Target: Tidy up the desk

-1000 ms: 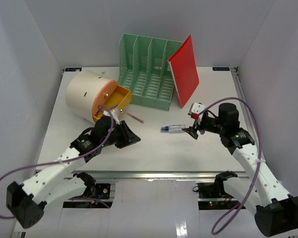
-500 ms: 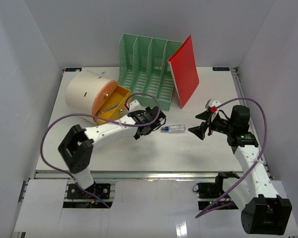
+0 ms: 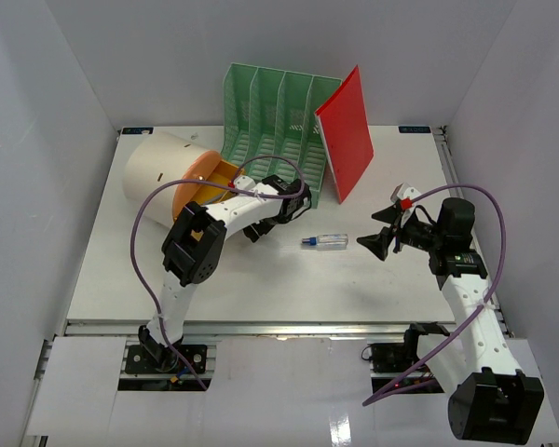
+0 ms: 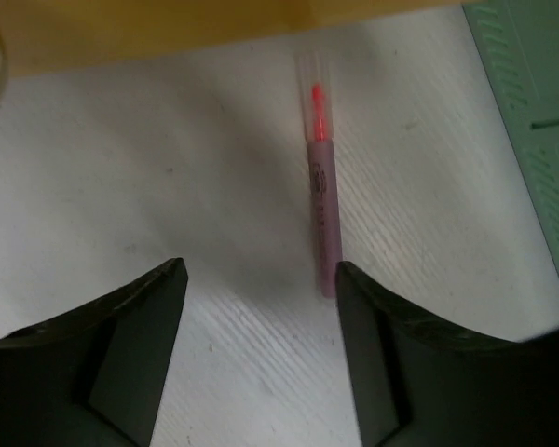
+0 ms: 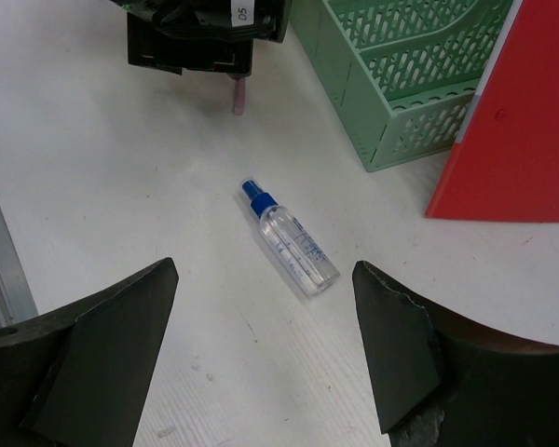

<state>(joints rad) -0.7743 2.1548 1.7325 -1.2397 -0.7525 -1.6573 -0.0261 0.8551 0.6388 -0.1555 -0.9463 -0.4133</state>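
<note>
- From the top, you see the desk (image 3: 121, 270). It is a big, flat, white top with a thin metal rail along its edge. Plain white walls (image 3: 279, 47) stand around it.
- At the back of the desk stands a green rack (image 3: 270, 130). A red folder (image 3: 347, 130) leans at its right end. A round tub (image 3: 158, 177) lies on its side at the back left, with its orange face toward the middle.
- A small clear bottle (image 3: 324, 241) with a blue cap lies flat near the middle. Your left gripper (image 3: 293, 207) is low by the rack. Your right gripper (image 3: 377, 229) is just right of the bottle and not touching it.
- From the left wrist, you see faint scuffs on the white top. A pink pen (image 4: 323, 214) lies flat on it. The fingers are spread apart and hold nothing. The pen's end is just beside one finger.
- From the right wrist, the fingers are spread wide and hold nothing. The bottle lies on the white top in the gap past them.
</note>
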